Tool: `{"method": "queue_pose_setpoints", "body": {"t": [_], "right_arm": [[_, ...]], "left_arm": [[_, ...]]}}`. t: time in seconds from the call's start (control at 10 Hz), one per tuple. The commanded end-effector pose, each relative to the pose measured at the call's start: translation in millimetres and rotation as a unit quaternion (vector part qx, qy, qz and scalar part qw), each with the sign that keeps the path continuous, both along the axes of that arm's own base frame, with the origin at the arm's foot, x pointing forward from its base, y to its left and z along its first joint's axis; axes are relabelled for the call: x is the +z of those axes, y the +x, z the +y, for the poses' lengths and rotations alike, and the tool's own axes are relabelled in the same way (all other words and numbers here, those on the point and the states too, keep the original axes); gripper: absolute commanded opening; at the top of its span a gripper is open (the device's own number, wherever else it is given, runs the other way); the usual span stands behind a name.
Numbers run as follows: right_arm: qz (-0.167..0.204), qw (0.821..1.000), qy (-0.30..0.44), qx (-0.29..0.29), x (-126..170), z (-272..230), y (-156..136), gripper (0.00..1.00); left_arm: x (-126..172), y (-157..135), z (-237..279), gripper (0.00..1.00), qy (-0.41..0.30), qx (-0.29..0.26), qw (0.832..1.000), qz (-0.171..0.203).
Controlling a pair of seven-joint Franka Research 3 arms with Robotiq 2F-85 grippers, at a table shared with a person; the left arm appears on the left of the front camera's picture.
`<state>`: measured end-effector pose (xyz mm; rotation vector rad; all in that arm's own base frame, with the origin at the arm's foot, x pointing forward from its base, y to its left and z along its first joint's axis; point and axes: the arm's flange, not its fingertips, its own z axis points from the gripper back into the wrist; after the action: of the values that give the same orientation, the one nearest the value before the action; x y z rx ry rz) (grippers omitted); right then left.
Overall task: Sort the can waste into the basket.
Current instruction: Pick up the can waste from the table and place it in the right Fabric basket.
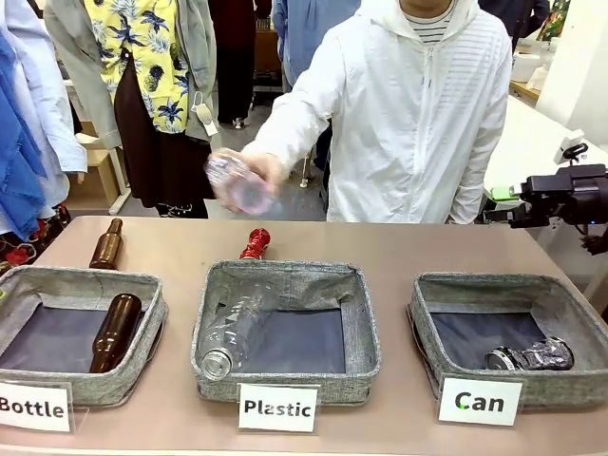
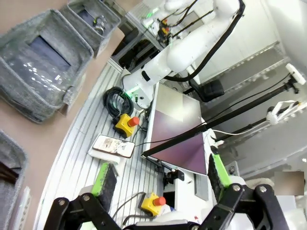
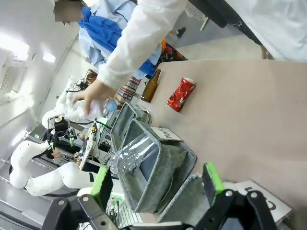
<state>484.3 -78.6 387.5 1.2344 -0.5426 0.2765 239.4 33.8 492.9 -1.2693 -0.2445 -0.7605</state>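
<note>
Tan tabletop [image 1: 399, 252] spans the front view, and on it we see the red can [image 1: 255, 244] lying crushed on the bare surface, just beyond the far rim of the middle basket and well apart from the Can basket [image 1: 426, 318] at the right. The dark can [image 1: 532, 356] already lies inside that basket, in its near right corner, behind the white "Can" label [image 1: 480, 401]. The Plastic basket [image 1: 366, 332] in the middle holds a clear bottle [image 1: 228, 337] lying slantwise against its left wall. The Bottle basket [image 1: 152, 318] at the left holds a brown bottle [image 1: 114, 332], and a second brown bottle [image 1: 106, 244] lies on the table beyond it. Above the red can, the person's hand [image 1: 261, 169] holds another clear bottle [image 1: 233, 182] in the air, blurred. From the right wrist view we find the right gripper [image 3: 157, 178] spread wide with nothing between its green pads, hanging over the near side of the baskets; the red can shows farther off in that view, near a brown bottle. The left gripper [image 2: 162, 172] is likewise spread and bare, hanging off the table over a ribbed metal base where a phone [image 2: 113, 146] and two yellow button boxes [image 2: 125, 124] lie.
</note>
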Motion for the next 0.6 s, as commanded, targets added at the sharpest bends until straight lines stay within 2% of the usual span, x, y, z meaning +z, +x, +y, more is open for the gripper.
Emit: {"method": "queue_pose_setpoints", "body": {"t": [0.0, 0.1, 0.3, 0.4, 0.5], "right_arm": [[-0.011, 1.000, 0.000, 0.007, 2.8, -2.1, -0.8, 1.00], [-0.011, 1.000, 0.000, 0.007, 2.8, -2.1, -0.8, 1.00], [-0.011, 1.000, 0.000, 0.007, 2.8, -2.1, -0.8, 1.00], [-0.011, 1.000, 0.000, 0.007, 2.8, -2.1, -0.8, 1.00], [-0.011, 1.000, 0.000, 0.007, 2.8, -2.1, -0.8, 1.00]], "left_arm": [[28.6, 3.1, -19.1, 1.00, 0.066, 0.016, 0.997, -0.025], [39.4, 30.1, -28.8, 1.00, 0.094, 0.031, 0.995, -0.014], [41.5, 109.7, -41.9, 1.00, 0.157, 0.076, 0.984, 0.020], [27.9, 153.0, -44.7, 1.00, 0.229, 0.177, 0.957, 0.032], [14.5, 182.6, -47.0, 1.00, 0.292, 0.270, 0.917, 0.024]]}}
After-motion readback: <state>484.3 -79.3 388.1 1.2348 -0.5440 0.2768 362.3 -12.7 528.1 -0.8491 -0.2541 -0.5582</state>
